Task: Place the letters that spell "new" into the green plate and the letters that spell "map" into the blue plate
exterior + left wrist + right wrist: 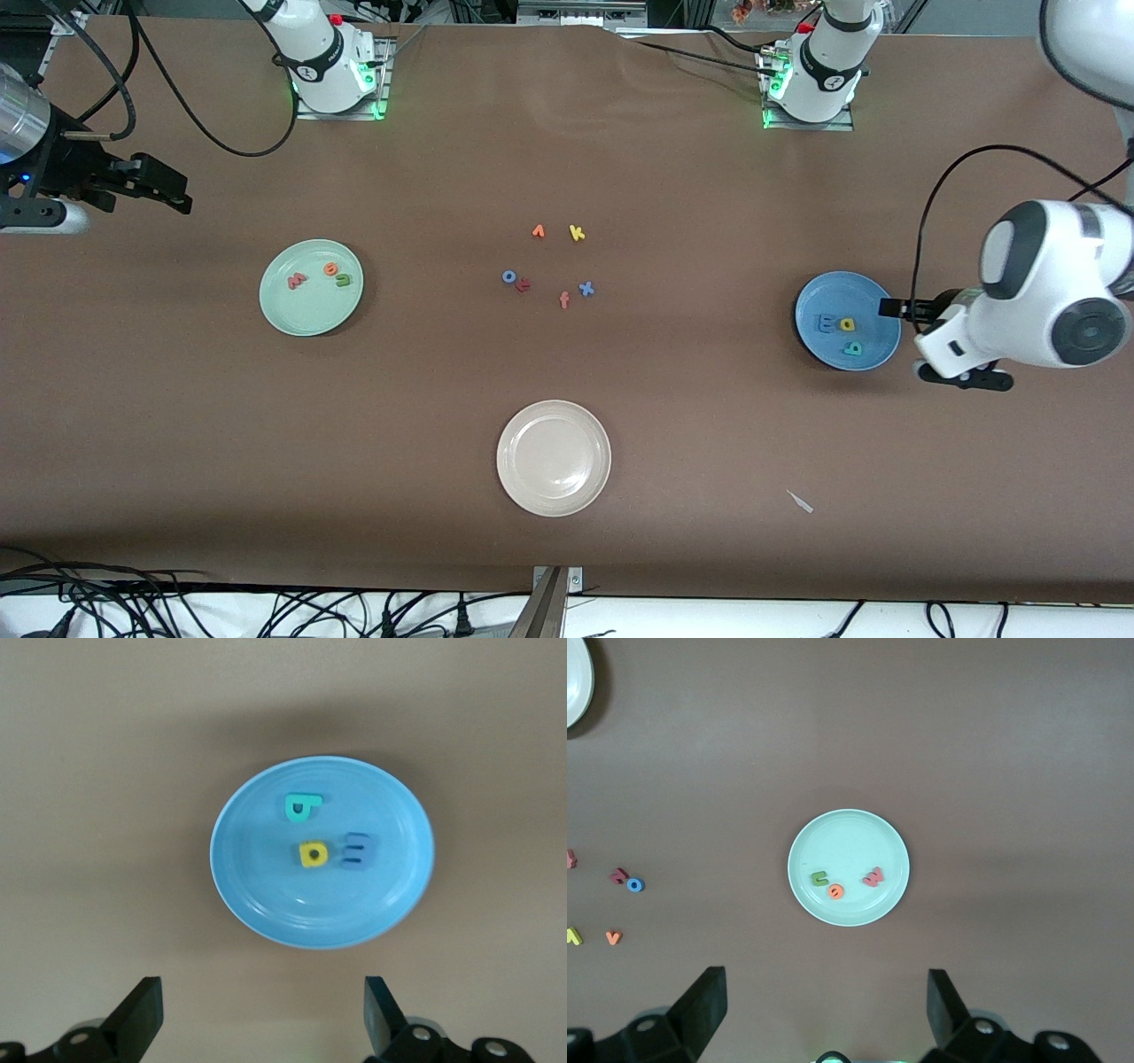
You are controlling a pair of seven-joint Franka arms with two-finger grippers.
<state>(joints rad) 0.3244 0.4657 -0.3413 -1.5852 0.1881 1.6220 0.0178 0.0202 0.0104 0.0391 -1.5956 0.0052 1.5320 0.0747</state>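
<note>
The green plate (306,315) holds the pinkish-red w (297,282), orange e (330,268) and olive n (343,280); the right wrist view shows this green plate (850,837) from above. In the blue plate (873,306) lie the blue m (827,322), yellow a (848,325) and teal p (851,348). My left gripper (905,341) hangs open and empty over the table beside that plate's rim, at the left arm's end; the left wrist view has the blue plate (266,890) ahead of its gripper (263,1010). My right gripper (173,188) is open and empty over the table's right-arm end.
A cream-white plate (554,416) stands nearer the front camera, mid-table. Loose letters lie in the middle: orange v (538,231), yellow k (577,233), blue o (508,276), pink f (564,300), blue x (586,288). A small white scrap (800,501) lies near the front edge.
</note>
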